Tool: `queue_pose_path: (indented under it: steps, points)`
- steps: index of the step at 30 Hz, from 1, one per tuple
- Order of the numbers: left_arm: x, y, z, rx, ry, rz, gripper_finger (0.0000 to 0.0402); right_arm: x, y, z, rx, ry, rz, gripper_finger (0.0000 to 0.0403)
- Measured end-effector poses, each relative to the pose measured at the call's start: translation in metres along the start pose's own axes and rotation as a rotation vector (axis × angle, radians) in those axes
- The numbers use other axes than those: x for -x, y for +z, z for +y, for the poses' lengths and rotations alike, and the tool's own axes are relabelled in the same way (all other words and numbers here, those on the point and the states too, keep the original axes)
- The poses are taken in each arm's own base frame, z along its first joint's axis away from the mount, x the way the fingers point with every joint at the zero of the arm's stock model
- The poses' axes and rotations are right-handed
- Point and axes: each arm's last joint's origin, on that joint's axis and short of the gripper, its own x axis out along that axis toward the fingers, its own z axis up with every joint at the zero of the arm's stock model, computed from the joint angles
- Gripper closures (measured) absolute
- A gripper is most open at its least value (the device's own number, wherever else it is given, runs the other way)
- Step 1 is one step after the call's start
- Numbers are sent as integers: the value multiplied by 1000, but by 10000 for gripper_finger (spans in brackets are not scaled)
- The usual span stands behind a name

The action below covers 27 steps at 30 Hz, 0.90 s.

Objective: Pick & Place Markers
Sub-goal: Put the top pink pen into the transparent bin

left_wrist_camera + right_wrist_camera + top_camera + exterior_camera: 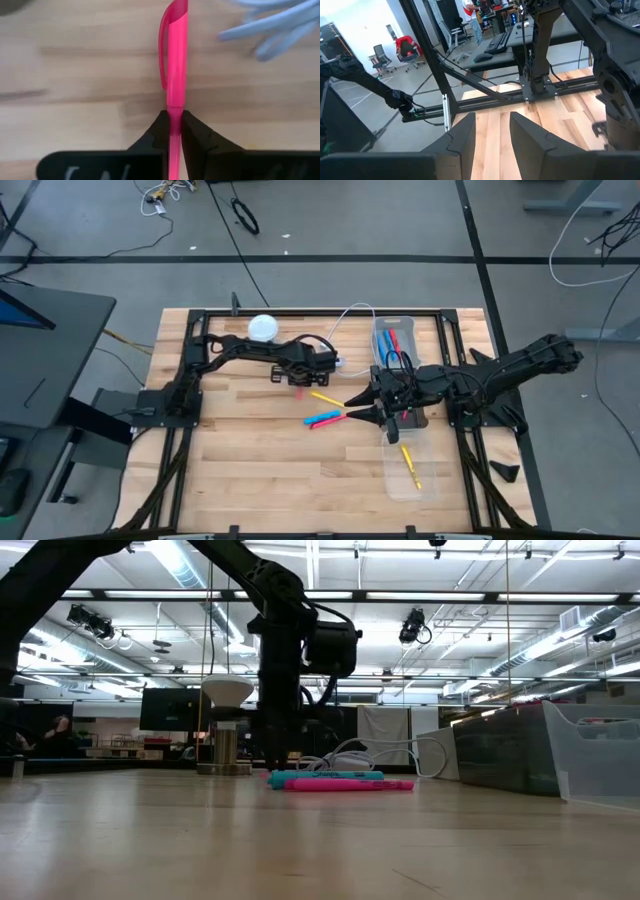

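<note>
Wooden counter (250,460): left hand (297,383) mid-counter over a pink marker (298,390), grip unclear. Right hand (360,407) beside yellow (325,397), blue (322,417) and pink (323,423) markers. Clear bin (432,480) along right edge holds more markers.

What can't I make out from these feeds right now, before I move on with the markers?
- Pink marker in the left gripper: its lower end runs out of the frame in the left wrist view; in the high view the arm covers most of the marker.
- How many markers lie in the clear bin: the right gripper and arm cover its middle in the high view; the low view shows only the bin's wall.
- Right wrist view: no markers in frame.
</note>
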Motion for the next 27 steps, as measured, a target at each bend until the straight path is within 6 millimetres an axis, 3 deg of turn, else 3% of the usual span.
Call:
queue_pose_path:
  steps: [7, 19, 27]
  points:
    - [37, -1, 11, -126, -12, -22, 375, 0, 1, 0, -6, 0, -8, 282]
    - [126, -12, 27, -373, -240, -219, 375, 1, 12, 4, -16, 63, -116, 282]
    - [182, -30, 37, -602, -449, -382, 375, 2, 16, 6, -19, 75, -165, 282]
